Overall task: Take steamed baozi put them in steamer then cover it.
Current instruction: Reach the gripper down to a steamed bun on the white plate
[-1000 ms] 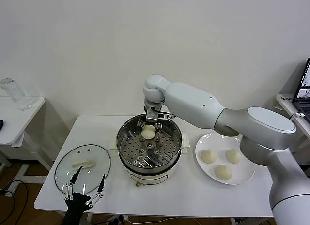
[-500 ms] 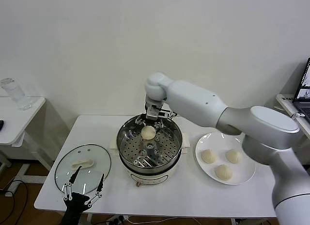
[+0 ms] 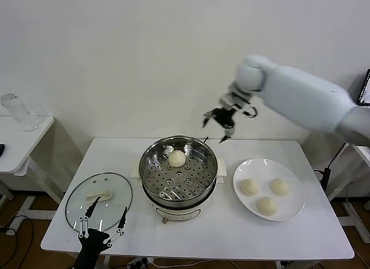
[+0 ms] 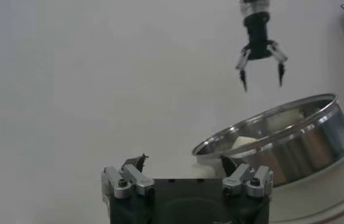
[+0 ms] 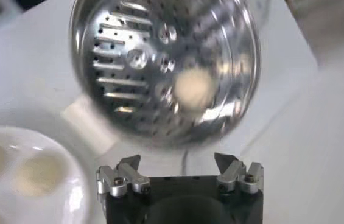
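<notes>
**One bun in the steamer, three left on the plate**

The right gripper (image 3: pixel 221 123) hangs in the air at upper right of centre in the head view, above and just behind the steamer's (image 3: pixel 151 155) far right rim, its jaws spread wide and empty. One bun (image 3: pixel 177 158) sits on the perforated tray at the back of the pot. Three more buns (image 3: pixel 249 187) lie on the white plate (image 3: pixel 292 208) at the lower right, just beside the steamer on the tabletop (image 3: pixel 219 234).

The next pick, as I judge it, turns on this: the plate lies below the right gripper and further toward the frame's right and bottom, so that arm is much the nearer and must travel down and toward the robot to reach a bun. The buns are round, with no long axis to line up.

The left gripper (image 3: pixel 103 220) waits at the lower left, jaws open, over the near edge of the lid (image 3: pixel 78 196), which lies flat on the tabletop left of the steamer
</notes>
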Available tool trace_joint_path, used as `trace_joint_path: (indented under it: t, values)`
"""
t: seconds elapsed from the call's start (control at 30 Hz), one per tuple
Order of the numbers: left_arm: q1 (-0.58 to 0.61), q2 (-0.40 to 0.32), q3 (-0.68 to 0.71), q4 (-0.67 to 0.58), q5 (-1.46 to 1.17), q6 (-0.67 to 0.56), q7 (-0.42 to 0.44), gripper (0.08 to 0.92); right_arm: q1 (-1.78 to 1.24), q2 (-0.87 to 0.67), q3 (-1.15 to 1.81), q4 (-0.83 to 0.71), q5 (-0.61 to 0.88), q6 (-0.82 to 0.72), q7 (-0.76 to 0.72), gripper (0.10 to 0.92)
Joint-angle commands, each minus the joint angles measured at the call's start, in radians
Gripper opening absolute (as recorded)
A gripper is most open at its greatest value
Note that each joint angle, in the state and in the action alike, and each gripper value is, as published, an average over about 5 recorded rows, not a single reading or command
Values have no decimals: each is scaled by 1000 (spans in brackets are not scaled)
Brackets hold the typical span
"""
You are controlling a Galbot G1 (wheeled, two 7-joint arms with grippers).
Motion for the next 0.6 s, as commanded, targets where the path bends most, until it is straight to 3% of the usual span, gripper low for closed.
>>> trace_joint_path:
  t: [0.03, 0.6]
  values:
    - [1, 4, 4, 1, 5, -1, -1, 823, -50, -173, -159, -3, 177, -210, 65, 823]
    - [14, 2, 9, -17, 9, 19, -13, 823, -284, -80, -105, -72, 71, -251, 143, 823]
